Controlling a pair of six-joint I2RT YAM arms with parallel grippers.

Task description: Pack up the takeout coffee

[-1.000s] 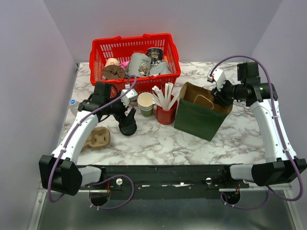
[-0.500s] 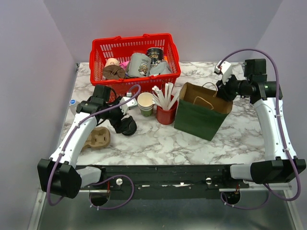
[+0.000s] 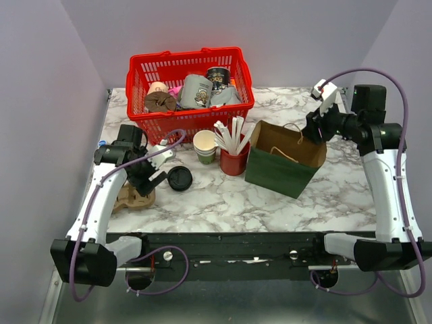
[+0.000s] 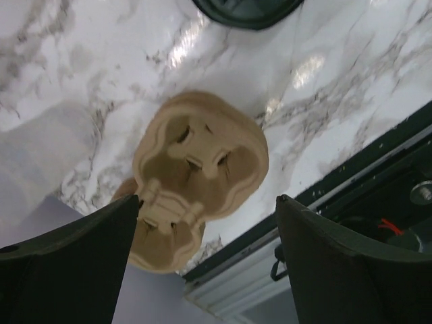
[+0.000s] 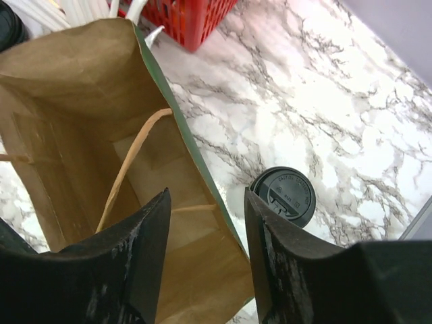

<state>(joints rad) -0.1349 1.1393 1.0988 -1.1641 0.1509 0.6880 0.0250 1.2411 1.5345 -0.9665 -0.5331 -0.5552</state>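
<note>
A round black lid stands on the marble just right of the green paper bag. My right gripper is open and empty above the bag's right wall. The bag stands open, brown and empty inside. Another black lid lies flat on the table. A lidless green cup stands behind it. My left gripper is open and empty above a tan pulp cup carrier.
A red cup of white sticks stands between the green cup and the bag. A red basket with cups and other items sits at the back. The carrier lies near the table's front left edge.
My left gripper has let go of the black lid and drawn back to the left, over the carrier. My right gripper has risen.
</note>
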